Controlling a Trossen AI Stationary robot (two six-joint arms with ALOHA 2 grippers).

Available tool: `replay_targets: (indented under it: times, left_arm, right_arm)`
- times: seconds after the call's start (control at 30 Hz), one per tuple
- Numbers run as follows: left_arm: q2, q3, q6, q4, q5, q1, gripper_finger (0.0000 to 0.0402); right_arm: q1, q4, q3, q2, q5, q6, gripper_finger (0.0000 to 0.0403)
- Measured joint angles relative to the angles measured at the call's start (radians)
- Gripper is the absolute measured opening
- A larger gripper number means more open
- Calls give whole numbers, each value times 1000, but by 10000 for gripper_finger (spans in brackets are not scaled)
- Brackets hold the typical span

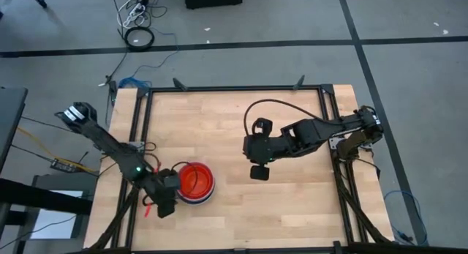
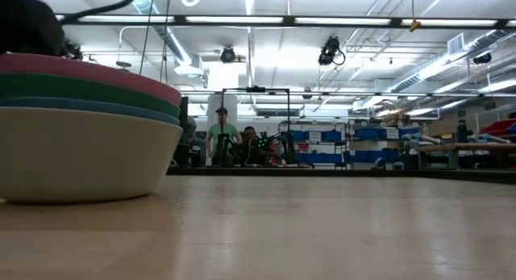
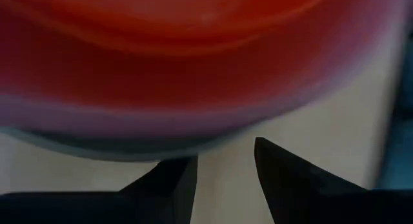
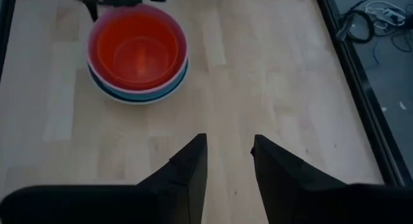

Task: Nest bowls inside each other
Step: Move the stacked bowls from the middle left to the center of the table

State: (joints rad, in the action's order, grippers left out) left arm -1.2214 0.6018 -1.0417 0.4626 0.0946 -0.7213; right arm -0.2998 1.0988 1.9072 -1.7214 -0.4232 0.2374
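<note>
Bowls (image 1: pixel 195 182): one nested stack, mouths upward, round, no long axis, near-left on tabletop (image 1: pixel 292 210). Left hand (image 1: pixel 165 203) beside stack, fingers apart, empty. Right hand (image 1: pixel 259 171) mid-tabletop, fingers parted, empty. Step: nesting seemingly complete; next, left arm shifts stack toward table centre

No text, label, brand, number or sign can be read anywhere in these views.
</note>
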Motion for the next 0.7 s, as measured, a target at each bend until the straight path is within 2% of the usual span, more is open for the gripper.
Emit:
replay_targets:
  times: [0.23,0.53,0.63,0.7]
  left_arm:
    - [-55,0,154,5,178,54,163]
    - [-55,41,387,-47,348,246,163]
    - [-55,76,456,-117,361,305,163]
    - [-54,109,474,-95,322,323,163]
  right_arm:
    - [3,-2,0,0,-3,-3,112]
    - [7,-2,0,0,-13,-3,112]
    - [7,5,0,0,-29,-4,112]
    - [7,32,0,0,-29,0,112]
